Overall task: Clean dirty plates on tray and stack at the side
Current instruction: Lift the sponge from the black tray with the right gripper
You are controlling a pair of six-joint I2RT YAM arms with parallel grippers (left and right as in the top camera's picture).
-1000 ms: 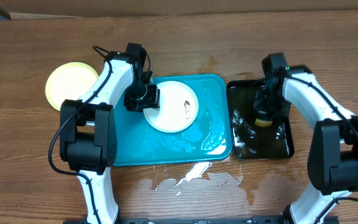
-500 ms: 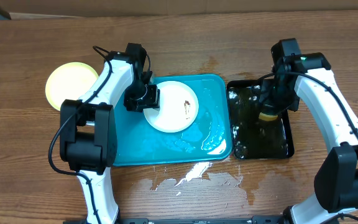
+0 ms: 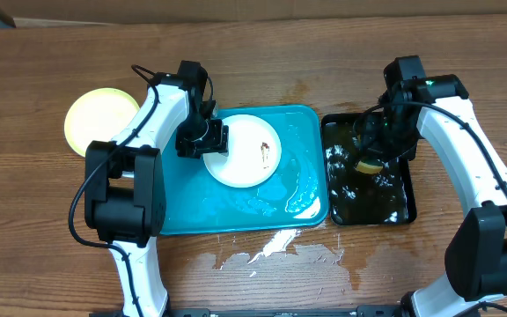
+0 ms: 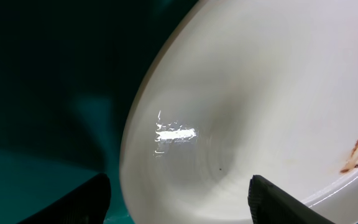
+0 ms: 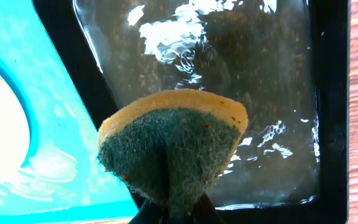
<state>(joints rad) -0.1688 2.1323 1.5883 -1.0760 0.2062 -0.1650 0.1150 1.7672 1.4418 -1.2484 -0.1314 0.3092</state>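
one pale yellow-green plate (image 3: 99, 119) sits on the table (image 3: 42, 220) left of the tray (image 3: 236, 216) (seemingly done). a smeared white plate (image 3: 243, 151) lies in the tray, uncleaned. the left gripper (image 3: 202, 139) stands wide open astride its rim, holding nothing. the right gripper (image 5: 169, 208) pinches a sponge (image 5: 173, 155) over the black tray (image 3: 403, 211).

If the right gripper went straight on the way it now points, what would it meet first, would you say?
Most likely the water in the black tray: the right gripper, shut on the sponge, points down at it. How far above it hangs is unclear.
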